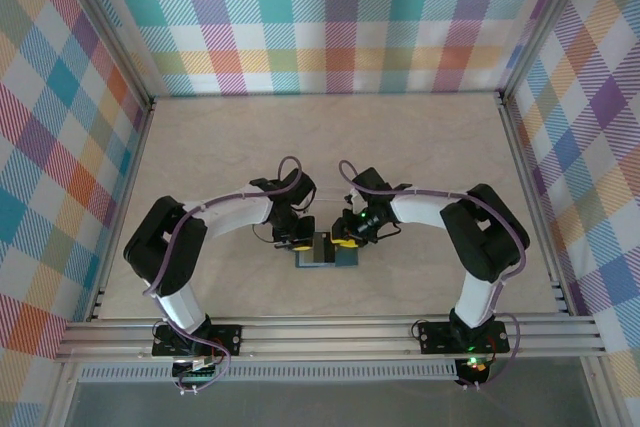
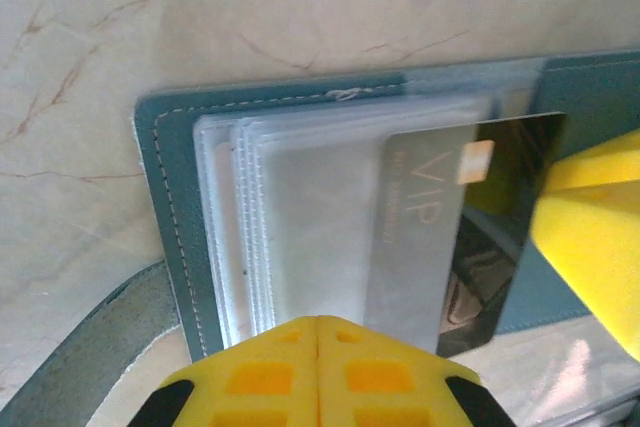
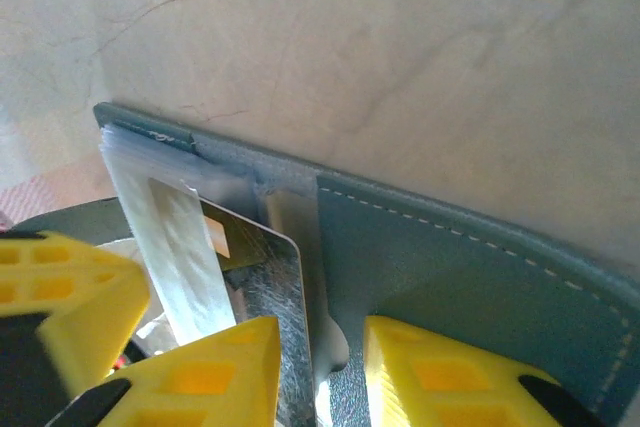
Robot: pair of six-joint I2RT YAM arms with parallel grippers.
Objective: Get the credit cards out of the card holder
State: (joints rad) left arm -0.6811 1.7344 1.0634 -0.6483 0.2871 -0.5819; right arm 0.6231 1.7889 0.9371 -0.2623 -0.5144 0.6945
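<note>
Left wrist view puts my left pincer (image 2: 318,337) nearest, its yellow fingers pressed together with no gap, at the near edge of the card holder (image 2: 165,197), which lies open and flat on the marble-patterned table (image 2: 300,17). Just past them a silver credit card (image 2: 430,237) marked VIP sticks partway out of the holder's clear sleeves (image 2: 300,217), its long axis across the holder's length and its dark long side pointing at my right pincer (image 3: 322,337). That pincer's jaws stand apart, straddling the card's edge.
</note>
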